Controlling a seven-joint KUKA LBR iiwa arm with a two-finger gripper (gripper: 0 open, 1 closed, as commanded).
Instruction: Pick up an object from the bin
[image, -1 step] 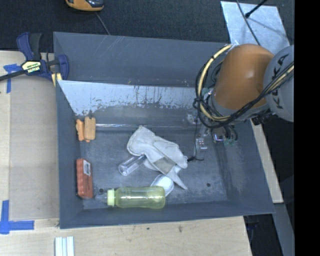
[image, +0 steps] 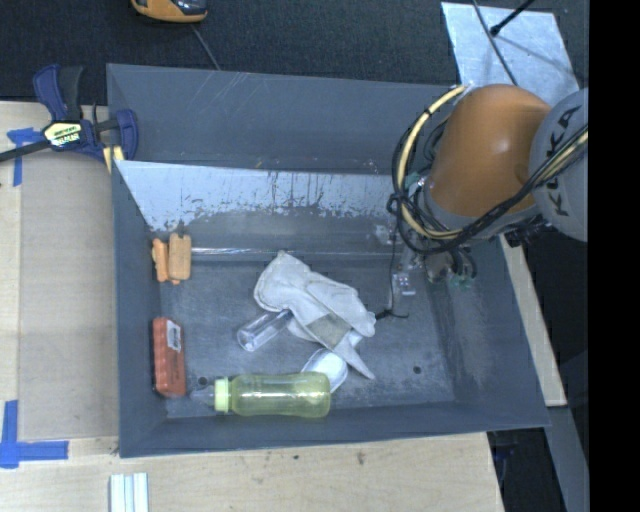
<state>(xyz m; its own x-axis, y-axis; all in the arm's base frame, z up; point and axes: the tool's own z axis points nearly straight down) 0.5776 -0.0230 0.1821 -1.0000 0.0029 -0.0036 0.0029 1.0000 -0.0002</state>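
Bin floor (image: 440, 350) right side open; white cloth (image: 305, 290) (crumpled) crowds centre.

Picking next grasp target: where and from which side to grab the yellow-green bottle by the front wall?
Mid-body of the yellow-green bottle, straight down from above, closing across its width. It lies on its side along the bin's front wall, so its ends are poor holds. Likely tight on the wall side; a clear plastic item crowds its base end.
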